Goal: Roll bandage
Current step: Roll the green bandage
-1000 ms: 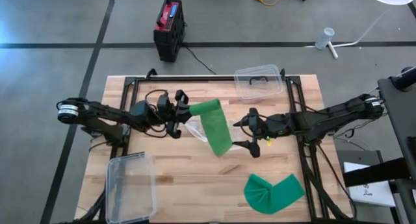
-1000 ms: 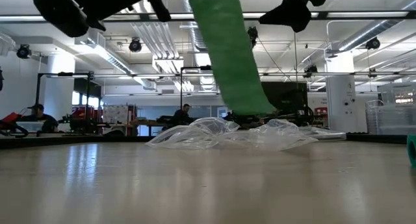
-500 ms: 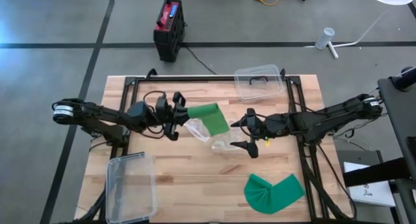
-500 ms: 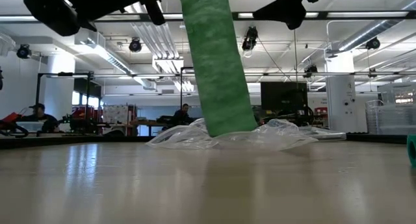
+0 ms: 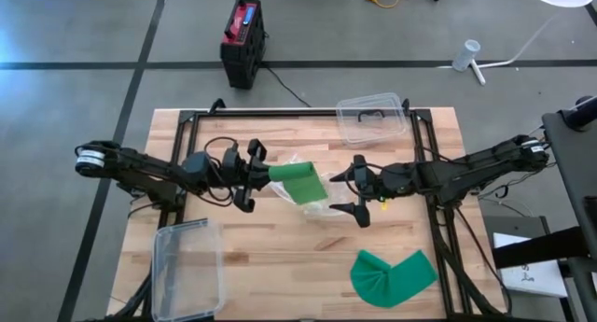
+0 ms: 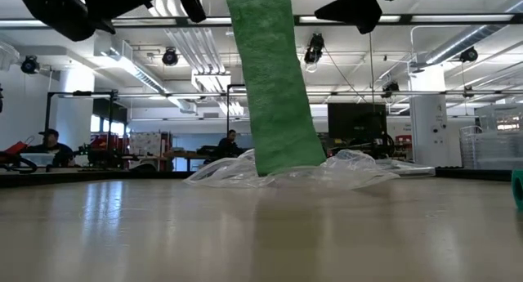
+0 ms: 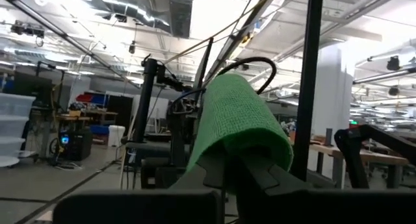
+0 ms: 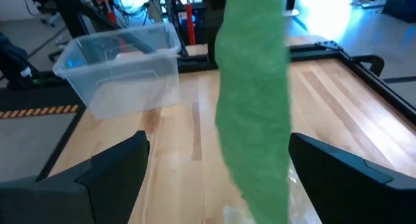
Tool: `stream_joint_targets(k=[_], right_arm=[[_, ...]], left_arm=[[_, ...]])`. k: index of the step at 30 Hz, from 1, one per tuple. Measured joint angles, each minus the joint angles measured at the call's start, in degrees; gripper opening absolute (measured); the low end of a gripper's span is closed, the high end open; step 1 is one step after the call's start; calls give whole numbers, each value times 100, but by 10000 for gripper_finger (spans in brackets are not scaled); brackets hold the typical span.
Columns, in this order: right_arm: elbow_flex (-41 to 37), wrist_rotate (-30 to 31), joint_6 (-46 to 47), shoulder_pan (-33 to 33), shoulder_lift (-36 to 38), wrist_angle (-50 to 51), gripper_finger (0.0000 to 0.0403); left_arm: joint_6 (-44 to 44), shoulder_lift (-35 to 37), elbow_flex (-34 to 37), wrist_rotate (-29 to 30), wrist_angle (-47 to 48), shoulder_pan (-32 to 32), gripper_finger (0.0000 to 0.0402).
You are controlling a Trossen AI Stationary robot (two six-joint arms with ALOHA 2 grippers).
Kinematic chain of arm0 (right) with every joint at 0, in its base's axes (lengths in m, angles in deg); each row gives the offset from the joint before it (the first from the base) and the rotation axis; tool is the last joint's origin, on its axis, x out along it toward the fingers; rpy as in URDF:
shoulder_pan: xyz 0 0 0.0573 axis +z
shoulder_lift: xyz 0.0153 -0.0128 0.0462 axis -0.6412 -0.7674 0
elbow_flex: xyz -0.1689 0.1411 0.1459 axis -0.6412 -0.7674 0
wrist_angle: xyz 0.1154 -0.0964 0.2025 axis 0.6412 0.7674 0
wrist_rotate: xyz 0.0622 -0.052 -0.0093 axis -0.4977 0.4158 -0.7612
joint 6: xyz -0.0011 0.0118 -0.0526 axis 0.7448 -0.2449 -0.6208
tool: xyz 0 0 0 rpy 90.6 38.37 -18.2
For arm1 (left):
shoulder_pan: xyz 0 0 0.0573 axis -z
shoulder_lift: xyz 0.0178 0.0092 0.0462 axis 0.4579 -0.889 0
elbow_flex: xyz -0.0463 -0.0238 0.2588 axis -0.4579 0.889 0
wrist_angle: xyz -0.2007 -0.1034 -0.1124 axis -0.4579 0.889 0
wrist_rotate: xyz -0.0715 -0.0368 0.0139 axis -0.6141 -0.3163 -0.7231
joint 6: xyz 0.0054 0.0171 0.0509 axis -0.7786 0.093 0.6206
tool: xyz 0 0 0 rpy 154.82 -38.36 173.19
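Observation:
A green bandage strip [image 5: 300, 183] hangs from my left gripper [image 5: 263, 174] at the table's middle; in the low view the strip [image 6: 274, 86] drops to a crumpled clear plastic wrapper [image 6: 302, 169], and its lower end rests on that wrapper. It also shows in the right wrist view [image 8: 255, 113]. My right gripper [image 5: 358, 189] is open just right of the strip, its fingers [image 8: 117, 162] standing on either side of it, apart from it. A second green bandage [image 5: 393, 274] lies loose at the near right. My left gripper pinches the strip's upper end [image 7: 237, 143] between its two fingers, which lie level and come from the table's left. The cloth is draped over the fingertips and hangs down below them, fairly straight, its lower end on the plastic wrapper.
A clear plastic box [image 5: 372, 117] stands at the far right of the table, and another clear box [image 5: 188, 267] at the near left. A black and red case [image 5: 242, 39] stands on the floor beyond the table's far edge.
My left gripper has gone toward the table's near edge and down with the strip. The strip, which hung slanting and clear above the wrapper, now hangs more upright with its lower end resting on the wrapper. My right gripper has stayed open beside it.

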Motion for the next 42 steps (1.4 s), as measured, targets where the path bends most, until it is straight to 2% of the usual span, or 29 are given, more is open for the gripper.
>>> stream_joint_targets(k=[10,20,27,32,37,42], right_arm=[[0,-28,-218,0,-97,-860,362],[34,-168,-245,-28,-954,-2291,362],[692,-155,-504,-28,-1455,-2038,362],[1399,-113,-758,-42,-1916,-1191,356],[2013,-101,-832,-39,-2243,-353,305],[2249,-101,-987,-42,-2450,-159,210]], left_arm=[[306,104,0,317,0,380,2],[429,290,0,314,99,578,2],[413,402,-9,319,207,578,2],[409,438,-55,322,324,578,2],[407,531,-55,462,493,586,2],[405,708,-55,472,623,587,2]])
